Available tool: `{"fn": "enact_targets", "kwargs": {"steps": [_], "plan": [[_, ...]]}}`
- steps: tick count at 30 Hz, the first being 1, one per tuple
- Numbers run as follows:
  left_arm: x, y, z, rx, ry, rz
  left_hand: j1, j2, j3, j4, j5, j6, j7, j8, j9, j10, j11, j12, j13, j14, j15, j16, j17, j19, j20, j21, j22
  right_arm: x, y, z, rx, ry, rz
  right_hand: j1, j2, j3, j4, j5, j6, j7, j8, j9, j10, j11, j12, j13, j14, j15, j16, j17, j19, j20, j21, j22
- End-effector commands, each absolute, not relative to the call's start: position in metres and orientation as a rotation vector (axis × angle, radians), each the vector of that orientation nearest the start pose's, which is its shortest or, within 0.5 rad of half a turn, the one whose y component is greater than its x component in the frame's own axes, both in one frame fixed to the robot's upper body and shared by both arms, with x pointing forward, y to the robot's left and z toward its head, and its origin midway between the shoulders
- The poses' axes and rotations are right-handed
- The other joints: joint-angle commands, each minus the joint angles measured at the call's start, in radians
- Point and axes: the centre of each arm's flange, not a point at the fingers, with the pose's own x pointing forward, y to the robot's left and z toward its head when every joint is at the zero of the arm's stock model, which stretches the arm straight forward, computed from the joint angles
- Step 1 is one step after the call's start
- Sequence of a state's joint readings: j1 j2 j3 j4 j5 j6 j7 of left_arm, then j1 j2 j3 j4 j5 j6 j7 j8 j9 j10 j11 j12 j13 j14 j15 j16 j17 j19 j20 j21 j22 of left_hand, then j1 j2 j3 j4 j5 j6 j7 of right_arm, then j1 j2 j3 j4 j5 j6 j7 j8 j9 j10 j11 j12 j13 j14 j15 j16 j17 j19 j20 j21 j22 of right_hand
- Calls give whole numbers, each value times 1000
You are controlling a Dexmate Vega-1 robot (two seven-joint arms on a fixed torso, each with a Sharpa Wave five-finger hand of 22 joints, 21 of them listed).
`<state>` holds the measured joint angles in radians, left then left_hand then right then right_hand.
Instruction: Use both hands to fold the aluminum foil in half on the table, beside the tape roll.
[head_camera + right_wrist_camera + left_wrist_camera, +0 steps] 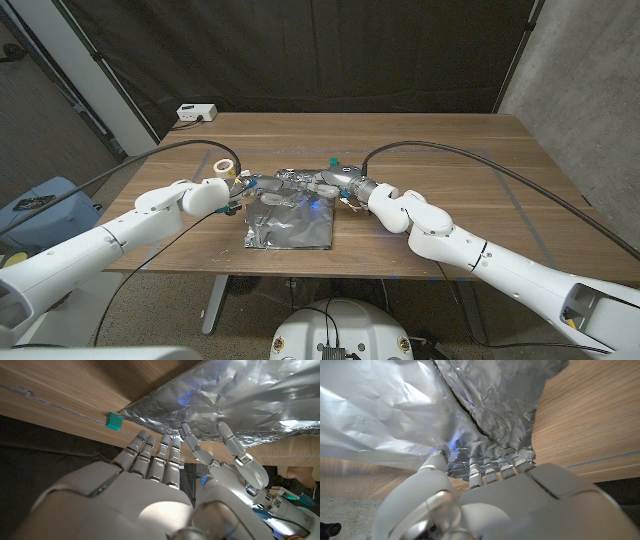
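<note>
Both robot hands are open near the far edge of the aluminum foil [290, 212]: the left robot hand [240, 188] is at ten o'clock, the right robot hand [335, 186] at two. To fold well, I judge, carry both corners evenly toward six o'clock and match the edges before pressing. Crinkled, shiny foil lies mid-worktop [480, 190], just beside the tape roll [225, 166].

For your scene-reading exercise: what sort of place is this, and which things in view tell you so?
Probably a robot lab or test cell: a wooden table ringed by a black curtain, a bare concrete wall, and cabled robot arms working foil.
</note>
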<state>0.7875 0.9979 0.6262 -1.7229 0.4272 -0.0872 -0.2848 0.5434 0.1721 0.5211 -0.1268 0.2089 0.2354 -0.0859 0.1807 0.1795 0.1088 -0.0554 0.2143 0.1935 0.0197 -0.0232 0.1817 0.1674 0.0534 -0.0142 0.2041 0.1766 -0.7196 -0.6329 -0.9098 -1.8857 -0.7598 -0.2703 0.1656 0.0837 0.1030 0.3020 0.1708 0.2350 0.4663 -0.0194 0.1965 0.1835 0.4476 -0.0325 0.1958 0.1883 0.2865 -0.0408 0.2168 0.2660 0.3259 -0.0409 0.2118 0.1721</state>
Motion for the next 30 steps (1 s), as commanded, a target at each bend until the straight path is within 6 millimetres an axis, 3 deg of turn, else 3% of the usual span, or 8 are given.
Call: {"fn": "enact_targets", "kwargs": {"steps": [1, 10, 30], "plan": [[600, 263, -38, 1565, -448, -399, 4, 3, -2, -1, 3, 8, 3, 4, 2, 6, -2, 0, 3, 2, -1, -1, 2, 9, 2, 0, 4, 543, -56, -56, -1557, -641, 322, -11, 49, 1, -8, 2, 3, 7, 4, 3, 0, 4, 0, 3, -2, 8, -4, 0, -6, -11, -7, 0], [604, 263, -34, 1555, -456, -378, 4, 3, -3, -1, 4, 9, 5, 4, 2, 6, -2, 0, 3, 3, 1, -1, 2, 9, 3, 0, 4, 544, -56, -63, -1555, -590, 332, -11, 47, 3, -11, 2, 3, 7, 3, 2, -1, 4, -1, 3, -8, 9, -8, -4, -13, -11, -10, 0], [603, 262, -35, 1537, -459, -376, 4, 3, -3, -1, 4, 10, 6, 4, 2, 8, -2, 0, 3, 4, 0, -2, 2, 10, 4, 0, 4, 565, -56, -90, -1571, -530, 345, -13, 45, 8, -14, 3, 0, 5, 1, 2, -2, 1, -2, 3, -11, 6, -10, -11, -17, -17, -13, 0]]}}
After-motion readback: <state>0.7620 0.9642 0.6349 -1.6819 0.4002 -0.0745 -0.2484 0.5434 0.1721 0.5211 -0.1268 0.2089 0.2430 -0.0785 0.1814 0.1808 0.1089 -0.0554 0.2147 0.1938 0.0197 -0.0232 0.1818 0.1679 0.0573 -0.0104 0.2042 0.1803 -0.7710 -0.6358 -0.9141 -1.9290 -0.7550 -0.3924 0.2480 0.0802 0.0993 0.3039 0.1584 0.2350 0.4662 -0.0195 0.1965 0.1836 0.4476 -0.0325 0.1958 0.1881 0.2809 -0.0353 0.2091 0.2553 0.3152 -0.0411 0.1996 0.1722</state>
